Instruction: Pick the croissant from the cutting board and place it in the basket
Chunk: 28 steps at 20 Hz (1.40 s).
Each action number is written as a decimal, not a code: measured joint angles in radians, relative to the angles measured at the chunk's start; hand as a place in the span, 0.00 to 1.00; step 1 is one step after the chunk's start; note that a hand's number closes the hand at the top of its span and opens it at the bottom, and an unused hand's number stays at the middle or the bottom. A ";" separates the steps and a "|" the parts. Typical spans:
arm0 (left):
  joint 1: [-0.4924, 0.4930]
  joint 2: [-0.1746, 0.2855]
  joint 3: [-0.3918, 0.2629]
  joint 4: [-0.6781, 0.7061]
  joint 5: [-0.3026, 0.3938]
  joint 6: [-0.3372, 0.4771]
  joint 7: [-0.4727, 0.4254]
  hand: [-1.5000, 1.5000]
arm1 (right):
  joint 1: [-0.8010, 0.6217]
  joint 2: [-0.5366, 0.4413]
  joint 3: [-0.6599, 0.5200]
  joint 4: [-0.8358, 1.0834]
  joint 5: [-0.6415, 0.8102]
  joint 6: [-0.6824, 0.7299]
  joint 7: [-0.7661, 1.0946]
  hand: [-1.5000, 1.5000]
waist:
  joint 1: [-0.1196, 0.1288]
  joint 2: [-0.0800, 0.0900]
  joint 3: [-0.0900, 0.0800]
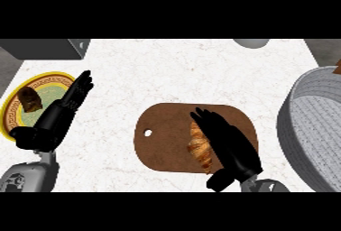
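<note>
At your far left sits a yellow-rimmed plate [9, 113] with a dark brown piece of food [29, 99] on its upper part. Just right of it you see the left hand [58, 115], resting over the plate's right rim, its fingers straight, held close together and pointing away from you; it holds nothing. A dark grey box [43, 48] stands at the counter's far left corner.

Move to the middle of the white speckled counter [166, 76] and you find the brown cutting board [163, 144], rounded, with a small hole near its left edge. The croissant [198, 150] lies on the board's right half, lengthwise toward you.

Your right hand [230, 149] is over the croissant's right side, covering part of it. Its fingers are stretched out nearly straight and pressed side by side, and the thumb juts out at the board's near edge. They are not wrapped round the croissant.

Further right, well apart from the board, stands the grey woven basket [296, 135], cut off by the edge of your view. A grey round thing [251, 43] shows at the far edge.
</note>
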 measured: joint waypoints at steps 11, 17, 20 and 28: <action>0.007 -0.019 0.013 -0.012 -0.024 -0.019 0.006 0.50 | -0.057 0.083 -0.016 0.186 0.096 -0.049 -0.029 0.00 | 0.002 0.000 0.000; -0.019 -0.032 0.020 0.021 -0.038 -0.022 -0.002 0.50 | -0.065 0.098 -0.032 0.264 0.136 -0.065 -0.046 0.00 | 0.001 0.001 0.000; -0.016 -0.026 0.038 0.022 -0.025 -0.039 -0.004 0.50 | -0.063 0.092 -0.058 0.304 0.140 -0.080 -0.080 0.00 | 0.001 0.000 0.000; -0.022 -0.041 0.036 0.025 -0.049 -0.038 -0.009 0.50 | -0.084 0.113 -0.071 0.387 0.145 -0.045 -0.117 1.00 | 0.000 -0.001 -0.001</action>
